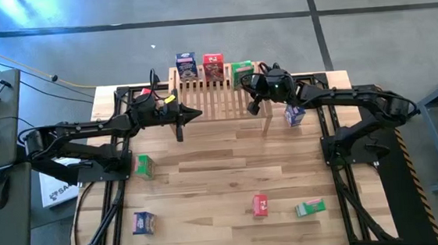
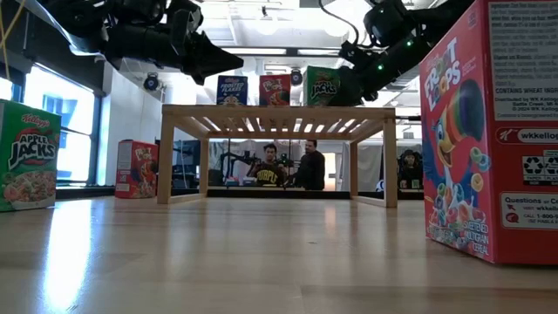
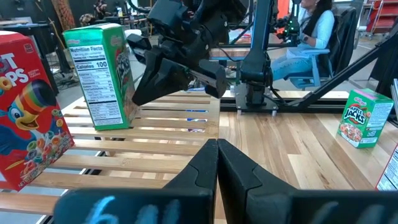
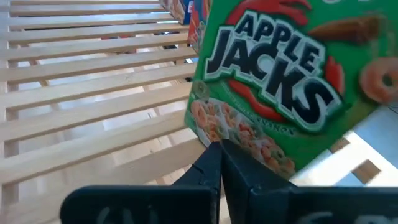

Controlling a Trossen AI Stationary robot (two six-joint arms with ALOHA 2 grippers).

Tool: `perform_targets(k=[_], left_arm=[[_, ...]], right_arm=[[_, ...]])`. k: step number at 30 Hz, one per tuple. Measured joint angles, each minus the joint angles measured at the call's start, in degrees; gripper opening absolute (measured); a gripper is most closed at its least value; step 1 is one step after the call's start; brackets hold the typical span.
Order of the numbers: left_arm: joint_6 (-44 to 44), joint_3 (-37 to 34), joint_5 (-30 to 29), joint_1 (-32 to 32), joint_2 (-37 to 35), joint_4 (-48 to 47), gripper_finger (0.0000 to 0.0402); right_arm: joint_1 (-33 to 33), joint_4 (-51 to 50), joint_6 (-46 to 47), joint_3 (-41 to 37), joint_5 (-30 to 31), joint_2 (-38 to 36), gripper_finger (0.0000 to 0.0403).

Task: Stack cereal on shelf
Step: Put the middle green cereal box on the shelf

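Observation:
The light wood shelf (image 1: 217, 99) stands at the table's far edge. Three cereal boxes stand upright on its slats along the far side: blue (image 1: 185, 65), red (image 1: 213, 66) and green Apple Jacks (image 1: 241, 74). My right gripper (image 1: 251, 87) is shut, and its tips are right at the green box's (image 4: 273, 93) lower near side; the left wrist view shows it beside that box (image 3: 102, 74). My left gripper (image 3: 217, 146) is shut and hovers over the shelf's left half (image 1: 196, 115), touching nothing. My right gripper comes slanting down from the table's right at the lower part of the green box (image 4: 239, 134), which stands upright on the slats. Its shut fingertips hide the spot, so I cannot tell whether they touch the box.
More boxes are spread on the table: green (image 1: 144, 167), blue (image 1: 143, 222), red (image 1: 260, 205) and green (image 1: 309, 208) toward the near side, a blue one (image 1: 294, 115) right of the shelf, a red one (image 1: 144, 91) left of it. People sit beyond the table.

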Motion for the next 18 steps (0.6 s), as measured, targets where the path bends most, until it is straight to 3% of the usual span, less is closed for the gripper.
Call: perform_targets(k=[8,18], left_arm=[[-0.02,0.0,-0.11,0.0,0.0,-0.07,0.0],[0.0,0.0,-0.42,0.0,0.02,-0.09,0.0]], right_arm=[[1.03,4.12,0.96,0.0,-1.79,3.18,0.0],[0.33,7.89,0.94,0.02,0.52,3.18,0.0]])
